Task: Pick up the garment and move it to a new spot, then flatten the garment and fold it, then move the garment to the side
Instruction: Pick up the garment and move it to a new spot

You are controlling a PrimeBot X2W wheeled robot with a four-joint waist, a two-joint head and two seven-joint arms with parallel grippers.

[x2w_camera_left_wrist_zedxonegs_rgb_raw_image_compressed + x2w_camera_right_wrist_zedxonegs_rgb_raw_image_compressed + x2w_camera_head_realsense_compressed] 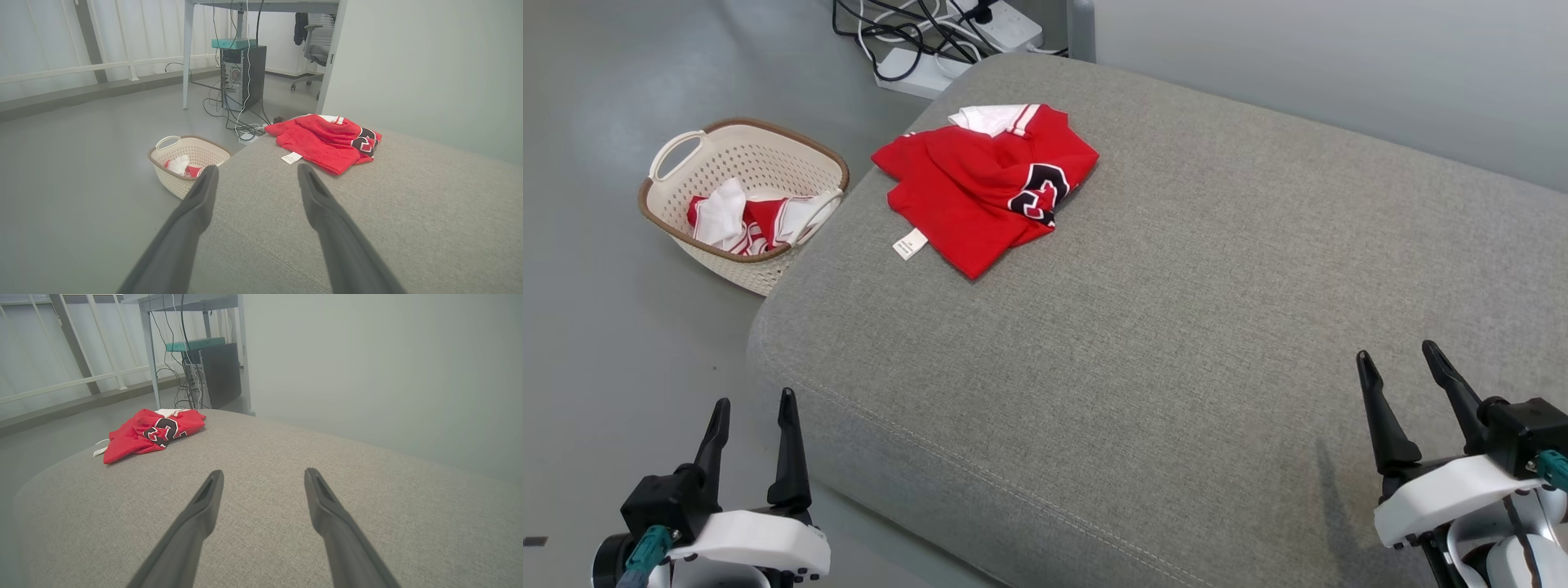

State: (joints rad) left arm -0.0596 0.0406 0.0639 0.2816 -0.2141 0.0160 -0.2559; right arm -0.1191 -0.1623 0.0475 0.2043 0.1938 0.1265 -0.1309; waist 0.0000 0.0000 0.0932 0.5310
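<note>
In your head view you have a red garment (pixel 980 196), crumpled at the far left corner of the grey cushion (pixel 1176 327). One basket (pixel 727 269) stands on the floor just beside that corner, with cloth inside. The left gripper (pixel 753 398) and right gripper (pixel 1397 351) both have their jaws spread and hold nothing.

Left wrist view: two fingers apart, and the garment (pixel 327 143) lies ahead with one white label (pixel 291 158).

Right wrist view: two fingers apart over the cushion, with the garment (pixel 139 439) at far left.

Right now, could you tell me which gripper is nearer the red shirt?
Left. The left gripper, open, is beside the cushion near its front left corner, closer to the red shirt; the right gripper, open, is over its front right part, farther off.
</note>
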